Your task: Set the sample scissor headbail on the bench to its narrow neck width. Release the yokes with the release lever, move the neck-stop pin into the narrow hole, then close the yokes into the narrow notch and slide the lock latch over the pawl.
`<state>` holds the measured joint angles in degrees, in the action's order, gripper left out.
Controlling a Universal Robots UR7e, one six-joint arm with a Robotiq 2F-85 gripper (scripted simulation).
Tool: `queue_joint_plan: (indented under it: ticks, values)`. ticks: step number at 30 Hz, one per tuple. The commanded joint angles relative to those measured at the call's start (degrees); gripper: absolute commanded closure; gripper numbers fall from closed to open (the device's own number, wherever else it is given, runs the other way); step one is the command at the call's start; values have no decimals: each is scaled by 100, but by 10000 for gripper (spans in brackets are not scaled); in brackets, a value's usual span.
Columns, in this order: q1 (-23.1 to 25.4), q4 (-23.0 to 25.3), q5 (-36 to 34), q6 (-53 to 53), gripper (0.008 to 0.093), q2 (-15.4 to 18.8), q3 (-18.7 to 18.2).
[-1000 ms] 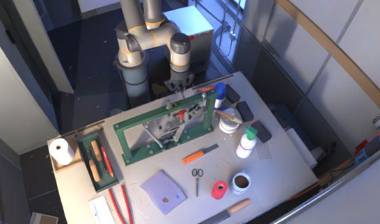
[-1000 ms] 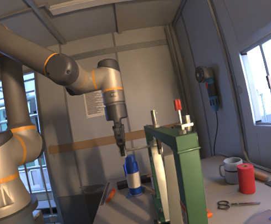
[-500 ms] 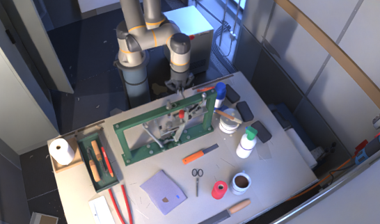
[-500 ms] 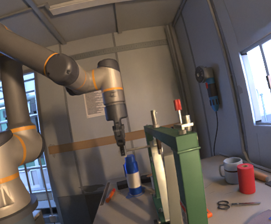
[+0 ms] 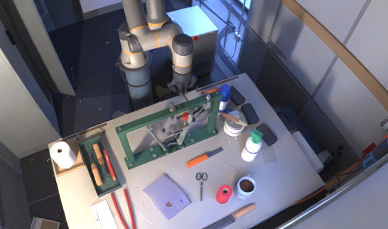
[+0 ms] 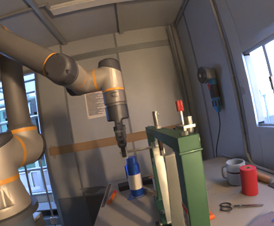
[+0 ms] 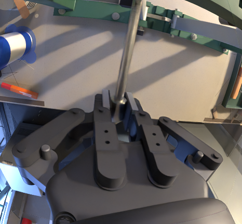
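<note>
At the back of the bench stands the green headbail frame (image 5: 168, 131) with its metal yokes (image 5: 175, 129) inside and a red-capped pin (image 6: 179, 106) on the top bar. A thin steel release lever (image 7: 127, 52) juts out from the frame's rear side, towards the robot. My gripper (image 7: 119, 104) is behind the frame at the lever's free end, and its fingers are open on either side of the lever's tip (image 6: 125, 151). The latch and pawl are hidden behind the frame parts.
The bench's rear edge (image 7: 103, 111) runs just under the gripper. A blue and white spray can (image 6: 134, 176) stands below and beside the lever, with an orange marker (image 7: 19, 91) nearby. Jars, bottles, a mug, scissors and a knife lie on the frame's far side.
</note>
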<state>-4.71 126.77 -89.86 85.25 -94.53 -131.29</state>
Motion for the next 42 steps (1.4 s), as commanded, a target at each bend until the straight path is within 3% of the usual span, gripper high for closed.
queue_joint_plan:
  ticks: [1, 42]
  values:
    - [-12, 3, -14, -7, 934, -2, 0]
    - [-429, -117, -14, -425, 934, -161, -38]
